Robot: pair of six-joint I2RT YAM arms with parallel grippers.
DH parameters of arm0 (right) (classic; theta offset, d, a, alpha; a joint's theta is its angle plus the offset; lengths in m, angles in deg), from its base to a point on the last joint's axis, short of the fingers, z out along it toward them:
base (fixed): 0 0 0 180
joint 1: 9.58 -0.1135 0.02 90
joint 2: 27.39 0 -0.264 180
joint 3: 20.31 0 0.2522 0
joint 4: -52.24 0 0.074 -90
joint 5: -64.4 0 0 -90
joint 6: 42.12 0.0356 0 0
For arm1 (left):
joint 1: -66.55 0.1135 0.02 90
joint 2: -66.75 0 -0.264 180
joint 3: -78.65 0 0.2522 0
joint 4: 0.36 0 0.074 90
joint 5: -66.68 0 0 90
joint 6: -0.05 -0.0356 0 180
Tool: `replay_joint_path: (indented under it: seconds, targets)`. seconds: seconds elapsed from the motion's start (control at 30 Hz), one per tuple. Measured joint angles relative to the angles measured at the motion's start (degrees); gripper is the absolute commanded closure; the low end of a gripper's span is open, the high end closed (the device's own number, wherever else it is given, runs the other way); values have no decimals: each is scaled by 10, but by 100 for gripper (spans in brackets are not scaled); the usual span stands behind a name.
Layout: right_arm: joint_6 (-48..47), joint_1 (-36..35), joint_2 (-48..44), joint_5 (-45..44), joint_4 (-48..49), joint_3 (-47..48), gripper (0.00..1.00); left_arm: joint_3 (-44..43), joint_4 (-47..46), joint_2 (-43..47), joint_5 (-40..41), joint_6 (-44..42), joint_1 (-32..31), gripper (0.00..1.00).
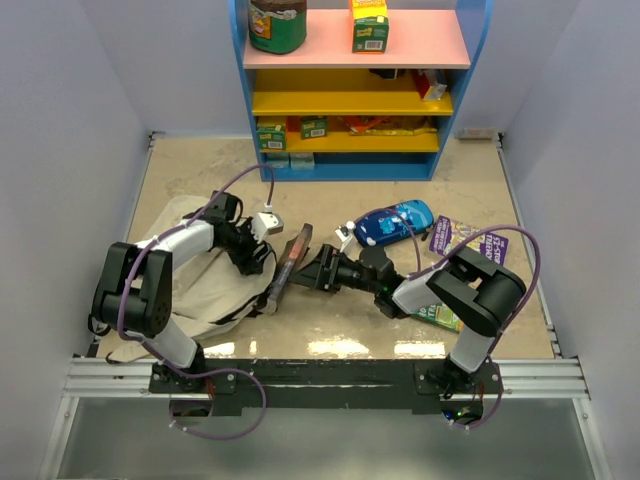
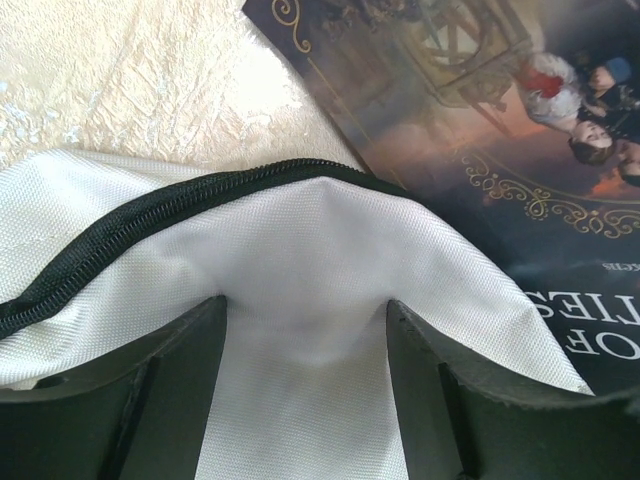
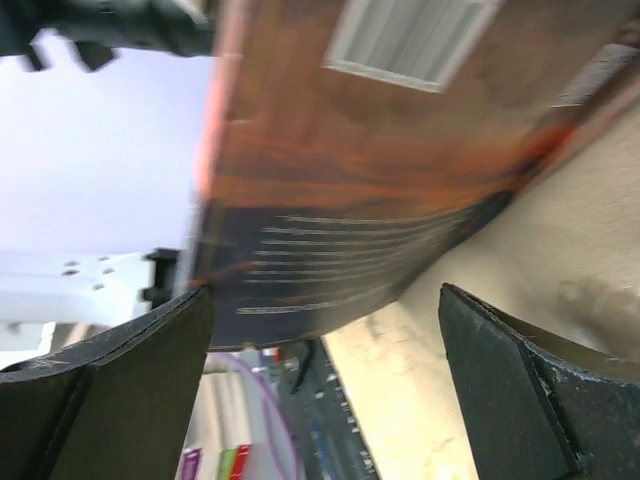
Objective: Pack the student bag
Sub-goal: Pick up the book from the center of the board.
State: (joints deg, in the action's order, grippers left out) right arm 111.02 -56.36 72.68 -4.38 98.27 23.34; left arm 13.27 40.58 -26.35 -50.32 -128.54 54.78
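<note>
The student bag (image 1: 200,290), beige canvas with black trim, lies at the table's left. My left gripper (image 1: 252,255) is partly open at its rim. In the left wrist view, pale fabric (image 2: 300,240) rises in a peak between the fingers (image 2: 190,380) of the left gripper (image 2: 305,310), beside the black zipper (image 2: 150,220). A dark-covered book (image 1: 290,262) stands tilted on edge at the bag's mouth, and its cover (image 2: 480,130) shows just past the rim. My right gripper (image 1: 312,270) is open right behind the book. The book (image 3: 350,170) fills the right wrist view above the right gripper (image 3: 320,300).
A blue pencil case (image 1: 393,222) and a purple booklet (image 1: 455,235) lie right of centre. A green book (image 1: 440,316) sits under the right arm. A blue shelf unit (image 1: 355,90) with groceries stands at the back. White walls close both sides.
</note>
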Motion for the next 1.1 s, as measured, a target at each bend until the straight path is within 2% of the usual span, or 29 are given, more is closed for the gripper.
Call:
replay_joint_path:
  seconds: [0.23, 0.5, 0.6, 0.73, 0.83, 0.93, 0.97, 1.0, 1.03, 1.1]
  targets:
    - [45, 11, -21, 8, 72, -34, 4, 0, -1, 0, 0, 0, 0, 32]
    - [50, 14, -36, 5, 63, -38, 7, 1, -2, 1, 0, 0, 0, 33]
    - [30, 14, -42, -5, 3, -27, 9, 3, -4, 2, 0, 0, 0, 33]
    - [-30, 1, -60, -69, -199, 25, 14, 5, -6, 3, 0, 0, 0, 34]
    - [-57, -9, -68, -106, -283, 52, 24, 5, -6, 3, 0, 0, 0, 33]
    - [-63, -11, -72, -122, -305, 52, 42, 5, -5, 4, 0, 0, 0, 29]
    - [-63, -12, -70, -127, -309, 52, 54, 5, -5, 5, -1, 0, 0, 28]
    - [-63, -12, -66, -127, -309, 52, 61, 4, -1, 6, -2, 0, 0, 25]
    - [-63, -11, -62, -129, -308, 52, 75, 2, 4, 7, -3, 0, 0, 24]
    - [-51, -10, -50, -130, -296, 49, 84, -7, 28, 11, -11, 0, 0, 14]
